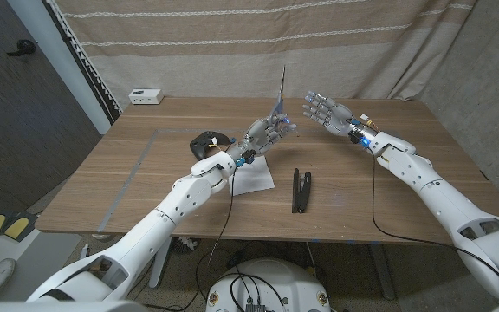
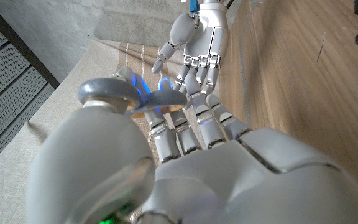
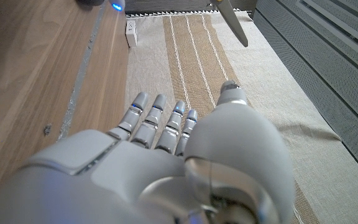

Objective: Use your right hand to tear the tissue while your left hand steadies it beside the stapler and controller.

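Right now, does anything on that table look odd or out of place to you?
Yes: a pair of scissors stands up in the air, held in the fingers of the left hand, while a white sheet lies flat on the table. The right hand hovers open beside it. The stapler lies undisturbed.

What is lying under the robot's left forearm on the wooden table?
A white tissue sheet lies flat on the wooden table beneath the left forearm. The arm covers its far-left part, so its full outline cannot be seen.

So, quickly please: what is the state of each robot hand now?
Left robot hand: holds the scissors upright.
Right robot hand: open, fingers spread, holding nothing.
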You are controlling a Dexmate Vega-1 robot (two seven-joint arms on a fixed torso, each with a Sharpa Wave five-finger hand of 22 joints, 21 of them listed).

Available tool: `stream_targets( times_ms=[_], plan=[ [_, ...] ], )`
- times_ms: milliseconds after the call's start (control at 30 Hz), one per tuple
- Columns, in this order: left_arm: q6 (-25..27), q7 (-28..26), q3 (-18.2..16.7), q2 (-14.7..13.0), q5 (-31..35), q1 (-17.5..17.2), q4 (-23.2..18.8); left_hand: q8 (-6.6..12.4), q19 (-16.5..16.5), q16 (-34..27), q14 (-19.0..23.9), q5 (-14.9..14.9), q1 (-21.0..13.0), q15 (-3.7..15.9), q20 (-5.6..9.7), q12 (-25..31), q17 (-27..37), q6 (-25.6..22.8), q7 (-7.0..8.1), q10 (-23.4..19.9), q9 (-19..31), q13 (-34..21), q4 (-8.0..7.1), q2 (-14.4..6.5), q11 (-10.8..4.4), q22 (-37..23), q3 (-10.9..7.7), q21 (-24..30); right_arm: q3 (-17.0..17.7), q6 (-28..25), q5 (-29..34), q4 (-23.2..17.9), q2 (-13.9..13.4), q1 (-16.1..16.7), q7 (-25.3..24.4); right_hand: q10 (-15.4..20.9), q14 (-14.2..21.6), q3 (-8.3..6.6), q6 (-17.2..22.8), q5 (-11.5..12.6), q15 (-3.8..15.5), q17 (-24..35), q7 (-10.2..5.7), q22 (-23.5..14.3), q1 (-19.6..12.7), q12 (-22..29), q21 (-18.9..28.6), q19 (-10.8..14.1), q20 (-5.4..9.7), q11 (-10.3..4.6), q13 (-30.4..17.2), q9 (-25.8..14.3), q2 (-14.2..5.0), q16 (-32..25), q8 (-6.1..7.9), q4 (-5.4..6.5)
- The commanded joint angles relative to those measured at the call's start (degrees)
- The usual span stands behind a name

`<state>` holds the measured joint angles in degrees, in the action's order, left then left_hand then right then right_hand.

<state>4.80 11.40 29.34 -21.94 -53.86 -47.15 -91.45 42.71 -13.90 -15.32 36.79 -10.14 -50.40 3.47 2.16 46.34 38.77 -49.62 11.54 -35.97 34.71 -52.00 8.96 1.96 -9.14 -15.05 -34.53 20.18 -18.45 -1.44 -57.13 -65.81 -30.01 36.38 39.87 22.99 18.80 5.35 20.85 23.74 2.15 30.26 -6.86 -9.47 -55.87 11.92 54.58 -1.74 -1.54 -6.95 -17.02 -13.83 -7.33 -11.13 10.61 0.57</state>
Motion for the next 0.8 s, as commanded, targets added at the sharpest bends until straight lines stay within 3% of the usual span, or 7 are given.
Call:
stream_targets(
  times_ms=[33, 300, 467, 800],
  plan=[
    [0.56, -3.7, -0.64, -2.55, -0.1, -1.52, -4.74, 0.36, -0.38, -1.12, 0.78, 0.05, -1.46, 9.65, 2.36, 1.53, 1.27, -0.63, -0.03, -4.74, 6.02, -0.53, 0.12, -0.5, -3.19, -0.25, 0.92, 0.56, 0.01, -0.25, 0.18, 0.66, 0.01, -0.29, -0.05, -0.15, -0.14, 0.17, -0.18, 0.27, 7.81, -0.09, -0.15, -0.33, 0.24, 0.29, -0.26, 0.3, -0.3, 0.14, -0.05, 0.0, -0.06, -0.32, 0.32, -0.41],
    [2.47, -5.81, -1.24, -4.68, -1.08, -2.33, -7.86, 0.25, -0.43, -1.24, 0.76, 0.0, -0.81, 9.62, 2.3, 1.83, 2.02, -1.86, -0.01, -4.97, 4.48, -0.5, -0.37, -0.35, -2.93, -0.29, 1.46, 0.68, 0.27, -0.33, 0.32, 0.8, -0.47, -0.03, -0.43, -0.1, -0.32, 0.13, -0.38, 0.39, 7.92, -0.22, -0.23, -0.34, 0.2, 0.45, -0.47, 0.38, -0.29, 0.11, 0.0, 0.07, -0.11, -0.35, 0.37, -0.54],
    [3.66, -7.39, -1.61, -5.66, -1.92, -2.93, -9.7, 0.1, -1.54, -1.83, 1.37, -0.19, -1.93, 9.87, 2.76, 0.92, 3.39, -7.2, -2.17, -6.74, 0.19, 2.76, -0.06, -1.03, -2.74, -1.79, 1.55, 2.29, 0.19, -0.33, 0.82, 0.96, -0.81, -0.17, -0.84, -0.02, -0.38, 0.08, -0.39, 0.48, 8.06, -0.3, -0.27, -0.34, 0.12, 0.57, -0.6, 0.42, -0.27, 0.06, 0.03, 0.11, -0.18, -0.39, 0.45, -0.65],
    [4.79, -11.76, -2.94, -8.24, -2.83, -5.86, -14.26, -1.56, -1.5, -2.22, 2.19, -0.1, -2.13, 9.77, 3.1, 1.66, 4.16, -8.6, -1.89, -8.63, -3.46, 3.02, 0.03, 0.11, -2.77, -2.91, 1.74, 3.21, 0.16, -0.96, 0.88, 1.7, -1.01, -0.74, -0.61, 0.19, -0.53, -0.01, -0.3, 0.62, 8.09, -0.45, -0.23, -0.35, 0.0, 0.81, -0.85, 0.53, -0.23, -0.11, 0.1, 0.18, -0.3, -0.46, 0.62, -0.84]
  ],
)
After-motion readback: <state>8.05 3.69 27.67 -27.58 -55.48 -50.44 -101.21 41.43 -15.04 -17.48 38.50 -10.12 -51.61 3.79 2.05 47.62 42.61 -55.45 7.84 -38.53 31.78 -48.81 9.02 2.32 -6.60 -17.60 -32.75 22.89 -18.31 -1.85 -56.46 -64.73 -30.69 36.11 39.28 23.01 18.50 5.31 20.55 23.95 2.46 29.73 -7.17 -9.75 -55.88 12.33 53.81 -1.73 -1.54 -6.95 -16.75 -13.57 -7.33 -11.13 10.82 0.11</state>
